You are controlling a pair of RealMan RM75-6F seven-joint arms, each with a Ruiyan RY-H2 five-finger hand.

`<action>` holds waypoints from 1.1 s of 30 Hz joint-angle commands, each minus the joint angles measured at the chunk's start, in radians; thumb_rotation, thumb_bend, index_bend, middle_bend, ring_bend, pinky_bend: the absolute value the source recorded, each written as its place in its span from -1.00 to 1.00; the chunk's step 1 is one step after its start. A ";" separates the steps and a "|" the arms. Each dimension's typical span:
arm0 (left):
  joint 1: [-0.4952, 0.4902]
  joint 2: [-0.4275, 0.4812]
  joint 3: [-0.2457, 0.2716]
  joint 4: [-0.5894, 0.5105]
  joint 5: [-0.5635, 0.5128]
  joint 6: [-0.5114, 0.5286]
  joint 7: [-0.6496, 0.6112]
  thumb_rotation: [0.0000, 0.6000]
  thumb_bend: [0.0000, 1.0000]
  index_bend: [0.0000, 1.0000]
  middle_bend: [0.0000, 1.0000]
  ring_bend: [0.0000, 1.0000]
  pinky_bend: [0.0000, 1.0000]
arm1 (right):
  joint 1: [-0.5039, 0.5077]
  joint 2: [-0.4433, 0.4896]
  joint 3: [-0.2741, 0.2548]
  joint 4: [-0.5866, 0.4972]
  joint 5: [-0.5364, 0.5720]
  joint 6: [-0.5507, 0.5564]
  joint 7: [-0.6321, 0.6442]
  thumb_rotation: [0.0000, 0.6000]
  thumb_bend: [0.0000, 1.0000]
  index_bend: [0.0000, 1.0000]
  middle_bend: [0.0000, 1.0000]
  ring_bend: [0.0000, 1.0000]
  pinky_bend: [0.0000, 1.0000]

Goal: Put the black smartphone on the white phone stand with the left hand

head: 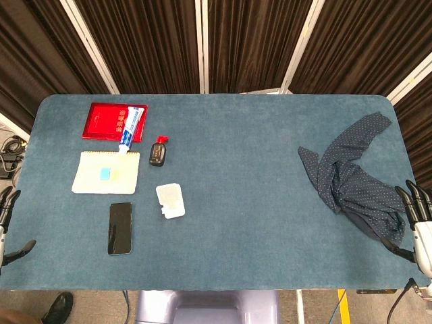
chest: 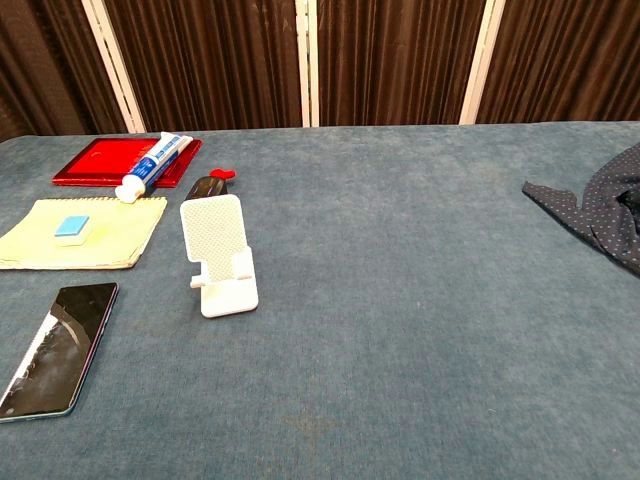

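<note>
Head view: left hand (head: 8, 226) at table edge, fingers spread, holding nothing — black smartphone (head: 120, 228) flat, face up, near it, untouched. White phone stand (head: 170, 200) upright just beyond, cradle ready. Right hand (head: 417, 226) idle, fingers apart.

Even overhead light, both views sharp.
I see glare on smartphone (chest: 55, 345) screen, soft shadow by phone stand (chest: 222, 254).

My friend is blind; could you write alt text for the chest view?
A black smartphone lies flat on a blue table, left of an upright white phone stand. Behind them are a yellow notepad, toothpaste tube and red box.
</note>
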 commanded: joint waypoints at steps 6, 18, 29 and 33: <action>-0.004 0.001 0.004 0.001 0.000 -0.013 -0.002 1.00 -1.00 -1.00 -1.00 -1.00 -1.00 | 0.000 0.001 0.000 0.001 -0.001 -0.002 0.006 1.00 -1.00 -1.00 -1.00 -1.00 -1.00; -0.136 -0.087 0.044 0.150 0.015 -0.286 -0.095 1.00 -1.00 -1.00 -1.00 -1.00 -1.00 | 0.000 0.004 0.000 0.000 0.007 -0.010 0.027 1.00 -1.00 -1.00 -1.00 -1.00 -1.00; -0.221 -0.281 0.060 0.335 -0.009 -0.453 -0.072 1.00 -1.00 -1.00 -1.00 -1.00 -1.00 | 0.004 0.005 0.002 0.006 0.023 -0.027 0.040 1.00 -1.00 -1.00 -1.00 -1.00 -1.00; -0.233 -0.314 0.056 0.359 -0.035 -0.480 -0.056 1.00 -1.00 -1.00 -1.00 -1.00 -1.00 | 0.004 0.006 0.002 0.011 0.024 -0.029 0.052 1.00 -1.00 -1.00 -1.00 -1.00 -1.00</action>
